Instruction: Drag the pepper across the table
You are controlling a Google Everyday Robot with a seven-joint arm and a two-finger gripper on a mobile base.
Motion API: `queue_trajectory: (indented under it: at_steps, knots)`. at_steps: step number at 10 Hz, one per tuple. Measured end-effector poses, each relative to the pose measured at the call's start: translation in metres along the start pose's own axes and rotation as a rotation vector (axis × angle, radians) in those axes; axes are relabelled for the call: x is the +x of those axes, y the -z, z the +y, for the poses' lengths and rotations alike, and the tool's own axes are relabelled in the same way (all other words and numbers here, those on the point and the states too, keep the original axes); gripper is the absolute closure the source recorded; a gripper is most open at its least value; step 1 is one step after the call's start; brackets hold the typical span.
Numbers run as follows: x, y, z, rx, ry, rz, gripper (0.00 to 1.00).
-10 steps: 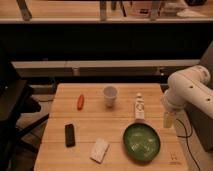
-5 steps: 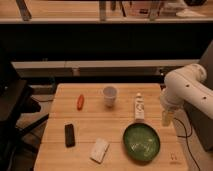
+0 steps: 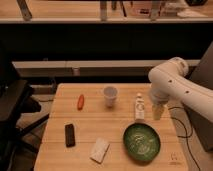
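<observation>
Six small things sit on the wooden counter [image 3: 95, 121]. The pepper [image 3: 80, 101], orange-red and slim, lies in the far left part of the top, its length running roughly from the far edge toward the near one, with nothing touching it. Just to its right, with bare wood between, stands a white cup [image 3: 110, 96], upright and open at the top. Farther right is a small white bottle [image 3: 139, 107], lying flat, with a darker label band on its body. Near the front edge on the right rests a round green bowl [image 3: 142, 141], close to the bottle's foot; whether the two touch cannot be told. A black block [image 3: 70, 135] lies flat at the front left, and a white pad [image 3: 100, 149] lies at an angle between the block and the bowl.

The white arm [image 3: 172, 82] comes in from the right and bends down over the counter's right edge. Its tool [image 3: 158, 111] hangs pointing down just beside the bottle on the right, well apart from the pepper, which is across the counter with the cup and bottle between them. Whether the tool is spread or pressed together cannot be told, and it holds nothing that shows. A dark cable [image 3: 183, 125] trails past the right edge, and a black chair [image 3: 14, 102] stands to the left.
</observation>
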Motion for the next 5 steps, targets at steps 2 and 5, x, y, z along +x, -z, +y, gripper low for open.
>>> queue_trajectory:
  at_steps: [2, 5]
  knots:
    - [-0.017, 0.003, -0.009, 0.010, 0.048, 0.011, 0.20]
    - [-0.053, 0.007, -0.024, 0.023, 0.111, 0.025, 0.20]
